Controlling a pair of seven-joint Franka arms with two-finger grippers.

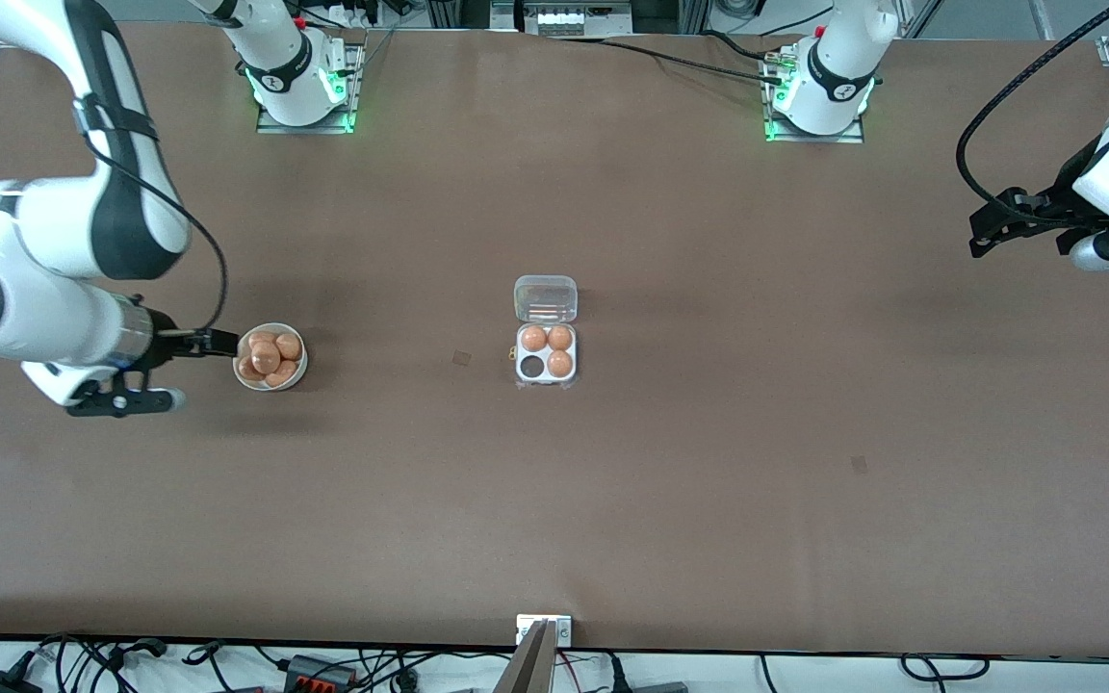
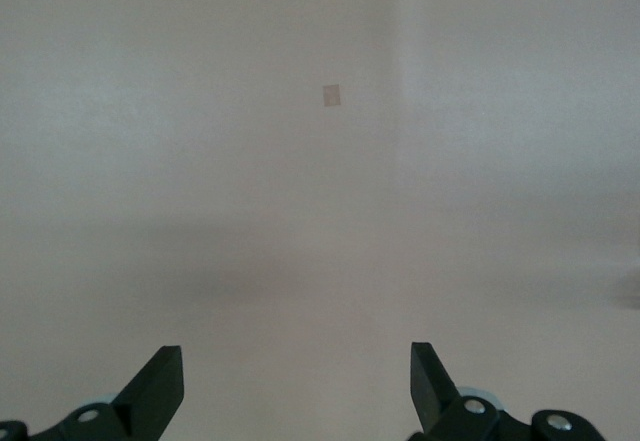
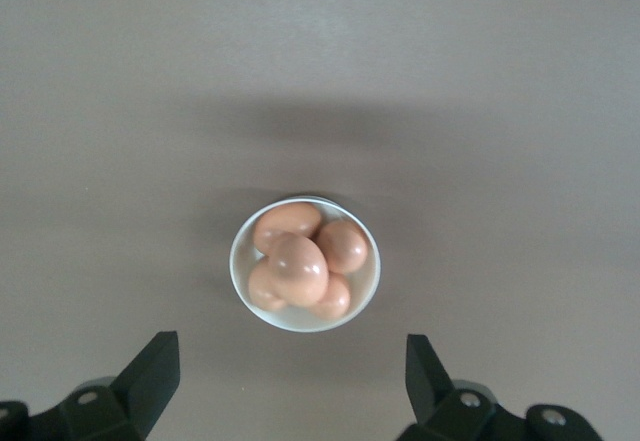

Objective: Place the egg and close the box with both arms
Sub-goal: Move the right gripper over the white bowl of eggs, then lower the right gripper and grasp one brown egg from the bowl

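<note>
Brown surface (image 1: 709, 500) carries the box (image 1: 546, 352), lid open, one cell empty. Toward the right arm's end, eggs (image 3: 300, 267) are heaped in a bowl (image 3: 244, 279); neighbours may be nudged. Right hand (image 3: 290, 386) hangs released over it; left hand (image 2: 297, 386) waits released.

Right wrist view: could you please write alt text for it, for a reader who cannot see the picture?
A round white bowl holding five tan-orange eggs, one piled on top of the others, sits on a plain brown table. The right tool hangs above it, its two black fingers spread wide and holding nothing.
</note>
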